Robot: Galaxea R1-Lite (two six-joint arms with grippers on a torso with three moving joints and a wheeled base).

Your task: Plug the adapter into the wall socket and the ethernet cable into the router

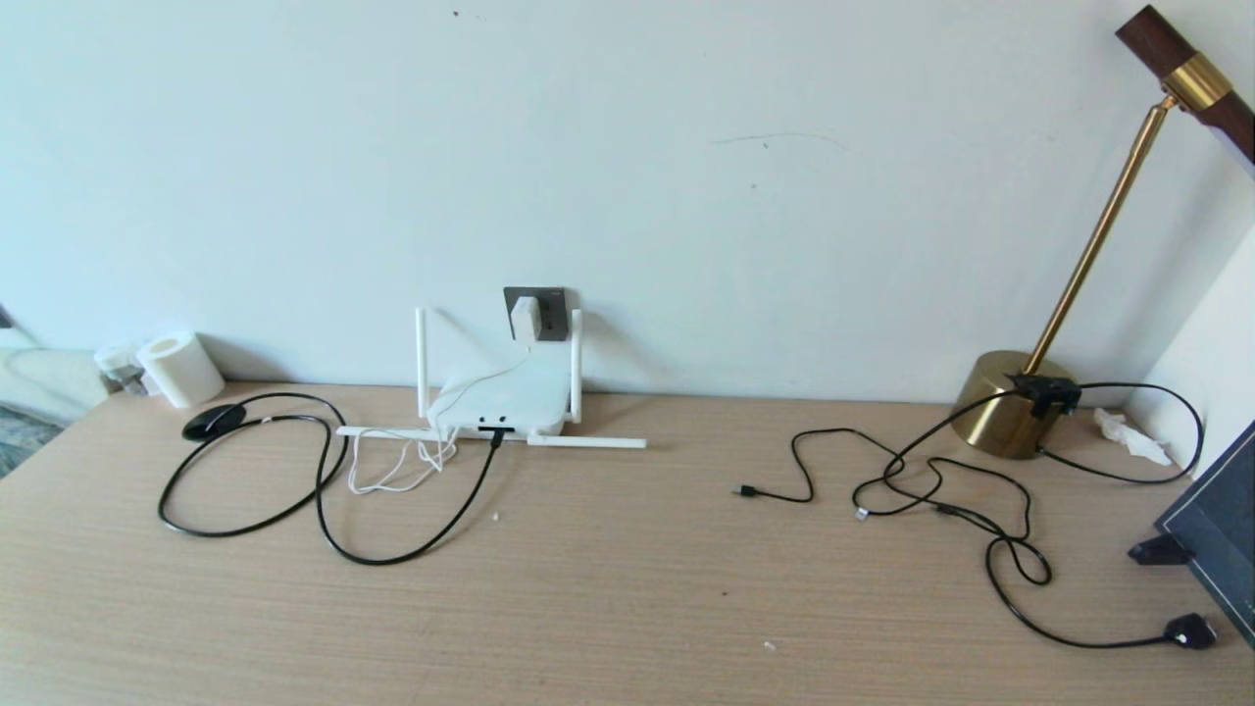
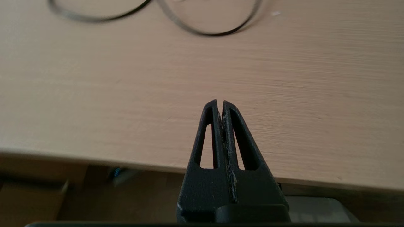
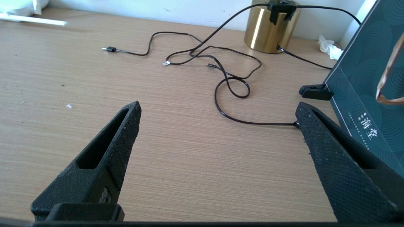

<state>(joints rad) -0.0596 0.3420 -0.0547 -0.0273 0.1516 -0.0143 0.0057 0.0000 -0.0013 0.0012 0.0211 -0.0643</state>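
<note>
The white adapter sits plugged into the dark grey wall socket, its thin white cord hanging down to the router. The black ethernet cable ends in the router's port row at the front and loops over the desk to the left. Neither arm shows in the head view. My left gripper hangs shut and empty over the desk's near edge; a loop of the ethernet cable lies far ahead of it. My right gripper stands wide open above bare desk with nothing between its fingers.
A brass lamp base stands at the back right with thin black cables sprawled before it. A dark box leans at the right edge. A paper roll and a black mouse lie at the back left.
</note>
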